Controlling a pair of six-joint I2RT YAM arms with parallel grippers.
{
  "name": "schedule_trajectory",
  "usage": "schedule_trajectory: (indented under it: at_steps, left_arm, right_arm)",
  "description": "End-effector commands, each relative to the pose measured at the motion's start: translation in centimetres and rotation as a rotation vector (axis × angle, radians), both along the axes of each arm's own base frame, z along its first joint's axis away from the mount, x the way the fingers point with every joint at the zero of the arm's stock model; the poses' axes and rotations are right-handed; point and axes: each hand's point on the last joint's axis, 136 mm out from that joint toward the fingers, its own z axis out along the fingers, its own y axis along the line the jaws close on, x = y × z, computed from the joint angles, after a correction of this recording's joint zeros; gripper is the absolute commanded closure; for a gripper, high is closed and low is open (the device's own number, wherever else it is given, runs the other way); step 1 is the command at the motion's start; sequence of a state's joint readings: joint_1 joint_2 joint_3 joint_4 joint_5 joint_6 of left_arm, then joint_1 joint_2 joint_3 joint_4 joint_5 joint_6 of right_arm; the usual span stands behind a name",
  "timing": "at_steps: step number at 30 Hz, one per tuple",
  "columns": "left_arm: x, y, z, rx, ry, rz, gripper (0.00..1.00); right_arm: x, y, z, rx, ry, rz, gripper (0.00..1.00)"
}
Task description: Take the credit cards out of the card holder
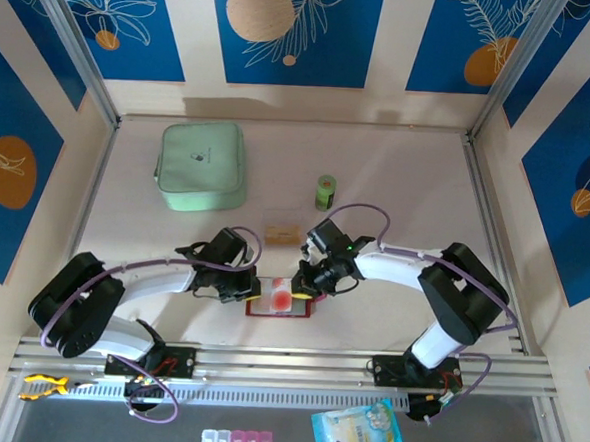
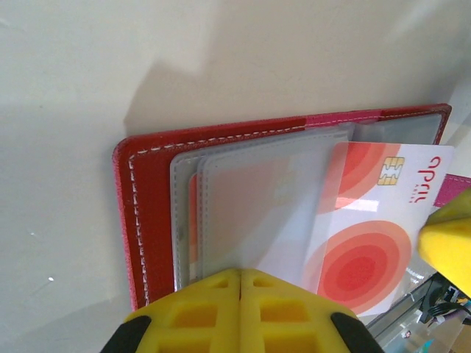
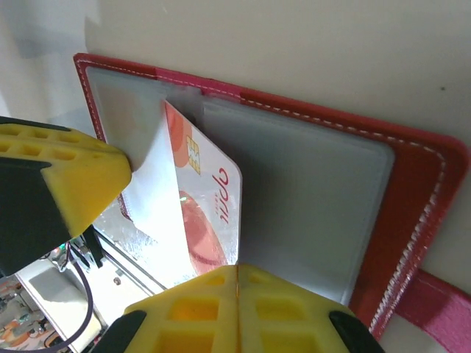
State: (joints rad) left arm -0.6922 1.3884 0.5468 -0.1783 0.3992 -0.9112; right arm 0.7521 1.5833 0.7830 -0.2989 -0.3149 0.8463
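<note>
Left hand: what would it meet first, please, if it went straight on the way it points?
The grey clear sleeve of the red wallet, just ahead of the left hand; it may already touch it. The card lies off to the side.

Left arm point(image 1: 146, 277): bolted at 7 o'clock, elbow out toward 9, forearm extended toward 3.
Left gripper point(image 1: 241, 284): left fingers point(image 2: 199, 312) yellow, pressed flat together, no gap.
Right arm point(image 1: 412, 268): bolted at 5 o'clock, elbow out toward 3, forearm extended toward 9.
Right gripper point(image 1: 306, 279): right fingers point(image 3: 283, 312) yellow, closed seam to seam; tip seemingly angled down toward 7.
Grippers near each other, left at 9 o'clock of right.
</note>
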Motion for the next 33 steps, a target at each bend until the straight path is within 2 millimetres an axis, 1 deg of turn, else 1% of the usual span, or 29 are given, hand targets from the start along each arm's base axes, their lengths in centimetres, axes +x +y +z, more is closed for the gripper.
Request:
schedule_trajectory:
  at_steps: [1, 6, 10, 14, 19, 23, 30, 33]
  left_arm:
    - [-1.2, 1.4, -1.5, 0.066, 0.046, 0.016, 1.0]
    - [-1.2, 1.3, -1.5, 0.059, 0.046, 0.013, 1.0]
    - [-1.3, 1.4, -1.4, 0.059, 0.046, 0.014, 1.0]
    - [-1.4, 1.5, -1.5, 0.062, 0.048, 0.014, 1.0]
    - [-1.3, 1.4, -1.4, 0.057, 0.043, 0.014, 1.0]
    - [-1.3, 1.4, -1.3, 0.055, 0.042, 0.017, 1.0]
    - [-1.4, 1.5, -1.2, 0.054, 0.039, 0.021, 1.0]
    - [-1.5, 1.7, -1.0, 0.054, 0.033, 0.025, 1.0]
  right_arm:
    - [-0.3, 0.2, 0.4, 0.023, 0.012, 0.018, 0.89]
    - [-0.1, 1.9, 0.2, 0.105, 0.04, 0.013, 0.84]
    - [-0.1, 2.5, 0.0, 0.107, 0.041, 0.018, 0.82]
    - [-0.1, 2.1, -0.5, 0.068, 0.041, 0.011, 0.87]
    - [-0.5, 0.6, -0.4, -0.039, 0.031, 0.023, 0.89]
    - [-0.7, -0.3, -0.3, -0.112, 0.024, 0.048, 0.9]
    - [-0.5, 0.3, -0.5, -0.169, 0.015, 0.087, 0.9]
    - [-0.2, 0.9, -0.4, -0.172, 0.002, 0.104, 0.9]
